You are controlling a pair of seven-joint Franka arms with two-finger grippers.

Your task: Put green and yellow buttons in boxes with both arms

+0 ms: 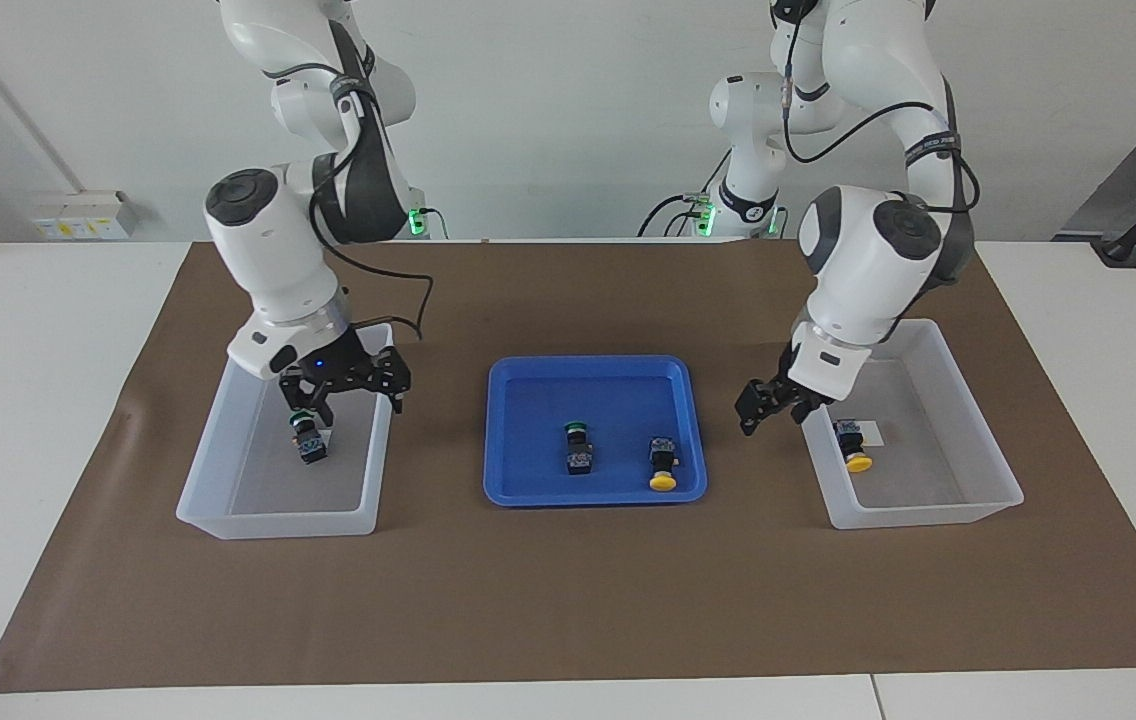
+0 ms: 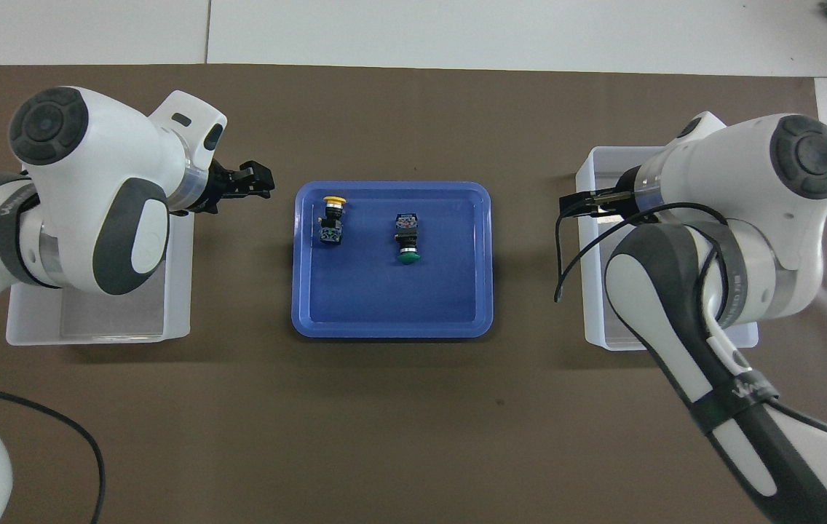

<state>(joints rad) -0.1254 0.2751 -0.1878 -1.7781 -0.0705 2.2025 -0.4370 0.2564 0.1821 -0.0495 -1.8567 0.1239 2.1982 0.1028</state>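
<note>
Here brown mat covers white table; both tools spread, empty.

Both arms are glossy white, built of rounded, jointed segments. Each wrist joint ends in a dark grey round cap with a ring pattern on it. Dark grey to black panels cover parts of the forearms, and a black band with small white lettering wraps each forearm. Thin black cables run in loops along the outside of each arm down to the wrist. The left arm and the right arm each carry a black metal gripper, the left gripper and the right gripper. Green lights glow at both bases. A small blue light shows on the right wrist.
</note>
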